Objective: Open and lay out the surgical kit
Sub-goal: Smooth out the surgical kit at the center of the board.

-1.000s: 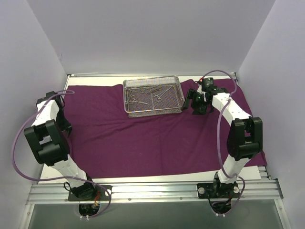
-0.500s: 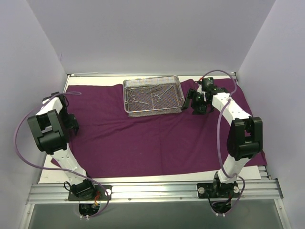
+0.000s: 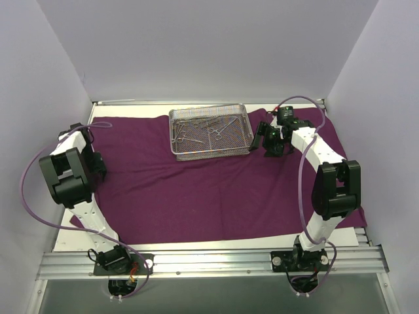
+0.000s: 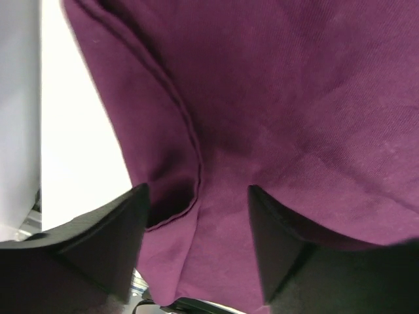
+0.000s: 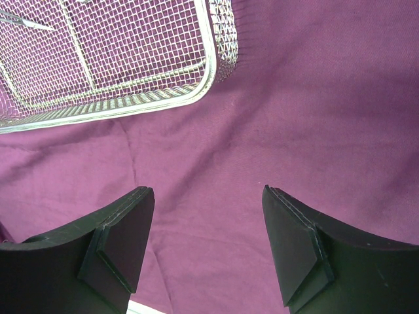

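The deep-purple cloth of the surgical kit lies spread flat over the table. Its silver wire-mesh tray sits on it at the back centre, with several steel ring-handled instruments inside. My left gripper is low at the cloth's left edge. In the left wrist view it stands open over the hemmed edge of the cloth, which lies loose between the fingers. My right gripper hovers just right of the tray, open over bare cloth, with the tray's corner ahead of it.
White tabletop shows beside the cloth's left edge. Pale enclosure walls stand close on three sides. An aluminium rail with both arm bases runs along the near edge.
My left gripper has opened and let go of the cloth's left edge, and its arm has moved a little away from the left wall. The right arm has not moved.
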Robot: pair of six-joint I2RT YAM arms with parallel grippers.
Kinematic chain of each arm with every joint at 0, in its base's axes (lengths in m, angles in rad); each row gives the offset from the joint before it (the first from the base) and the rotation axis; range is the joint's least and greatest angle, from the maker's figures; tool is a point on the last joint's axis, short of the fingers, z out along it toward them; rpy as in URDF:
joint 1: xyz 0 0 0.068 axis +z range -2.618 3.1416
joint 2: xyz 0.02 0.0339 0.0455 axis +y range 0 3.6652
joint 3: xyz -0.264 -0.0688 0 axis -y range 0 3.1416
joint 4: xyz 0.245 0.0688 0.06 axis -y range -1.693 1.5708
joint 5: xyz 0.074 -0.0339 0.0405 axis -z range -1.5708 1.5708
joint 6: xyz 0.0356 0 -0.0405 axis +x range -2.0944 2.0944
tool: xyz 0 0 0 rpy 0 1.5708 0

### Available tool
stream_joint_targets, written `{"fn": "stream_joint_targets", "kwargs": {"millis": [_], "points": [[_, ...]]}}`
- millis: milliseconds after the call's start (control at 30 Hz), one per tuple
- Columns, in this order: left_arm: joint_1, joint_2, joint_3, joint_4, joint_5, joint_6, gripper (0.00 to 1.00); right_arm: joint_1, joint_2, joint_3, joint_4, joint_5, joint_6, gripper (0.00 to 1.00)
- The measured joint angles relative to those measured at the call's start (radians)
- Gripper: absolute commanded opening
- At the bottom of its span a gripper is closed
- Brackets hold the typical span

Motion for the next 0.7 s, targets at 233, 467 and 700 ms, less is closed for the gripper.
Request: {"fn": "stream_joint_targets", "kwargs": {"millis": [233, 467, 700], "points": [[0.0, 0.002, -0.05, -0.007, 0.039, -0.028, 0.32, 0.0, 0.0, 0.0, 0.0, 0.0, 0.0, 0.68], [0.001, -0.034, -0.058, -0.069, 0.036, -0.095, 0.03, 0.0, 0.0, 0.0, 0.001, -0.002, 0.001, 0.68], [0.008, -0.086, -0.049, -0.201, -0.161, -0.214, 0.02, 0.001, 0.0, 0.0, 0.019, -0.021, 0.011, 0.68]]}}
